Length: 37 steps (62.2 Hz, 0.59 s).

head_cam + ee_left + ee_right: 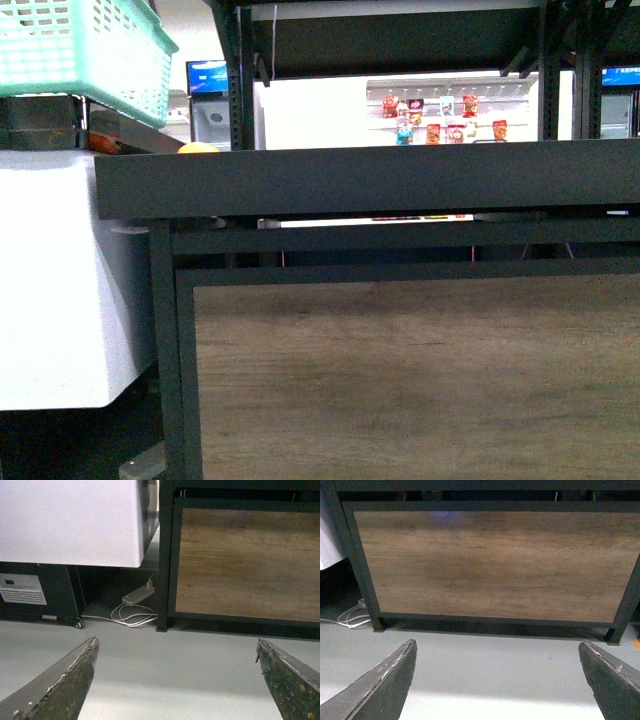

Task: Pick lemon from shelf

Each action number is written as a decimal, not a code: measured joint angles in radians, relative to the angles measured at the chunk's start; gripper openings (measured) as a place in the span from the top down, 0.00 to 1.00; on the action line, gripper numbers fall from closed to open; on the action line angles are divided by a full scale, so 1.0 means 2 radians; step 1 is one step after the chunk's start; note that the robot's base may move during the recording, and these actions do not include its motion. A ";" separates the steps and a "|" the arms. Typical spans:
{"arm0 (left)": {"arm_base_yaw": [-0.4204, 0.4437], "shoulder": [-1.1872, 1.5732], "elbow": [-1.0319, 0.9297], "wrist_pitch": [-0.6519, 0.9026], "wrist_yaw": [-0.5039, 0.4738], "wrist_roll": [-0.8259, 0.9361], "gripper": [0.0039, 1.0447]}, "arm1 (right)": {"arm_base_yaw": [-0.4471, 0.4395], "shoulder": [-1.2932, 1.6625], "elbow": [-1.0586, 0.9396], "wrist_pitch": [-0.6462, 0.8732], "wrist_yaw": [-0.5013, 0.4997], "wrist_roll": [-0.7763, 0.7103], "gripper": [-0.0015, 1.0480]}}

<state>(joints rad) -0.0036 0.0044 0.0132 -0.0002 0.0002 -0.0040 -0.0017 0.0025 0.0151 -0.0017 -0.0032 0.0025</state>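
Left gripper [176, 642], right gripper [497, 644]: jaws spread wide, empty, low before shelf [163, 330] wood panel [420, 370]. Lemon: not identifiable; yellow fruit top [197, 148] behind front lip [400, 178], possibly it. Judged firm, light, smooth-skinned; grasp across the middle

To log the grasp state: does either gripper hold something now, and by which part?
Nothing is held. The left gripper and the right gripper are both open, and only the floor shows in each gap.
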 joint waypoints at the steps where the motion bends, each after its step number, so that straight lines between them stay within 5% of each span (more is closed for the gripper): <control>1: 0.000 0.000 0.000 0.000 0.000 0.000 0.08 | 0.000 0.000 0.000 0.000 0.000 0.000 0.07; 37: 0.000 0.000 0.000 0.000 0.000 0.000 0.08 | 0.000 0.000 0.000 0.000 0.000 0.000 0.07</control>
<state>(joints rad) -0.0036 0.0044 0.0132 -0.0002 -0.0002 -0.0040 -0.0021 0.0025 0.0151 -0.0021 -0.0032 0.0025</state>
